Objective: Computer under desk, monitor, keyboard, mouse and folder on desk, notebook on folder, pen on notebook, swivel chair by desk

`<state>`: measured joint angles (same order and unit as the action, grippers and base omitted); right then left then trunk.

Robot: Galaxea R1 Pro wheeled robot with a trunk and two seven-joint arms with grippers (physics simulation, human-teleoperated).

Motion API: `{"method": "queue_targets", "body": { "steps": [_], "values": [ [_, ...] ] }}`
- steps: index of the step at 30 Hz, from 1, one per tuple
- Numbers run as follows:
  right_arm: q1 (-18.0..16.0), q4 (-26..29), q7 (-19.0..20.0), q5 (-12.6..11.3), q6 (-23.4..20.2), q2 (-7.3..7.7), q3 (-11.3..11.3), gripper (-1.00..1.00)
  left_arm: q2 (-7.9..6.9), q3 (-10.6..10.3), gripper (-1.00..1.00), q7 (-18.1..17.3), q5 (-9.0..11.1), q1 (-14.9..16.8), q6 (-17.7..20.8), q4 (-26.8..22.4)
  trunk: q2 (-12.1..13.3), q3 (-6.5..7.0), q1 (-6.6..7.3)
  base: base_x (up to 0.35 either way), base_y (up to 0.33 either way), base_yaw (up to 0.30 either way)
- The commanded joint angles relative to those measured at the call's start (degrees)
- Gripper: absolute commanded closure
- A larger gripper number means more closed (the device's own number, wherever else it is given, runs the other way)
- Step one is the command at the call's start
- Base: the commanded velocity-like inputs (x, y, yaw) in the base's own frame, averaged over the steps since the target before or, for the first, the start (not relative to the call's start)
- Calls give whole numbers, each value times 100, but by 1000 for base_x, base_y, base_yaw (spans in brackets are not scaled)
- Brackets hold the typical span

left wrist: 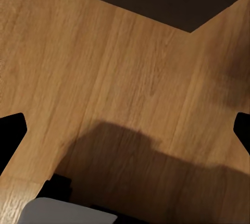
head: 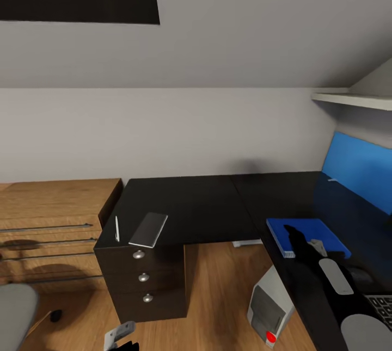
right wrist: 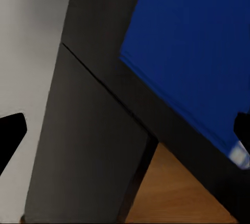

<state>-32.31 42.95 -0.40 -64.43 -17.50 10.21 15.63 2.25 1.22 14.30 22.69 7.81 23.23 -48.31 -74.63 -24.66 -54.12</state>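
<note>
The blue folder [head: 316,234] [right wrist: 192,41] lies on the black desk [head: 207,204] near the blue back panel. My right gripper [head: 294,235] [right wrist: 125,130] hovers open over the folder's near corner, holding nothing. The dark grey notebook [head: 148,229] and the pen [head: 116,228] lie side by side on the desk above the drawer unit. A corner of the keyboard [head: 383,307] shows at the lower right. The computer [head: 268,307] stands on the floor under the desk. My left gripper [head: 121,336] [left wrist: 125,130] hangs open over the wood floor. The swivel chair [head: 15,315] is at the lower left. The monitor is out of view.
A light wooden dresser [head: 51,226] stands against the wall left of the desk. The black three-drawer unit [head: 144,280] sits below the notebook. A white shelf [head: 354,99] juts out at the upper right under the sloped ceiling.
</note>
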Motion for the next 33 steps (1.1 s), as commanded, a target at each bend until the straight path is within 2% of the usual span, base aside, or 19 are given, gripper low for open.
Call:
{"method": "queue_targets", "body": {
  "steps": [1,2,4,10,16,19,24,27,28,33],
  "values": [
    [-3,27,-4,-29,-31,-1,-65,-100,4,10,-100,35,61,2,24,-9,38,12,23,0,0,0],
    [-3,74,-4,-28,-27,-1,-211,-100,4,10,-100,36,60,2,24,-7,78,30,45,0,0,0],
    [-3,116,-4,-27,-25,-3,-333,-100,4,10,-100,36,60,2,24,-8,158,66,89,0,0,0],
    [0,178,2,-30,-27,-16,-551,-100,4,10,-100,37,55,2,24,-4,399,174,220,0,0,0],
    [5,193,24,-28,-61,-198,-657,-100,4,10,-100,38,52,2,24,-6,639,281,352,0,0,0],
    [5,192,28,-21,-44,-311,-863,-100,4,10,-100,38,52,2,24,-7,760,335,418,0,0,0],
    [5,170,27,-2,-16,-500,-1392,-100,4,10,-100,34,52,2,22,-10,840,374,462,0,0,15],
    [5,162,30,4,38,-610,-1837,-100,1,13,-100,31,52,2,17,-12,840,380,462,0,0,151],
    [5,154,30,3,102,-642,-2084,-100,-2,15,-100,27,52,2,5,-12,840,382,462,0,0,228],
    [5,144,31,-4,309,-682,-2458,-100,-3,17,-100,22,52,2,-148,-12,840,393,462,0,0,247]
  ]
}}
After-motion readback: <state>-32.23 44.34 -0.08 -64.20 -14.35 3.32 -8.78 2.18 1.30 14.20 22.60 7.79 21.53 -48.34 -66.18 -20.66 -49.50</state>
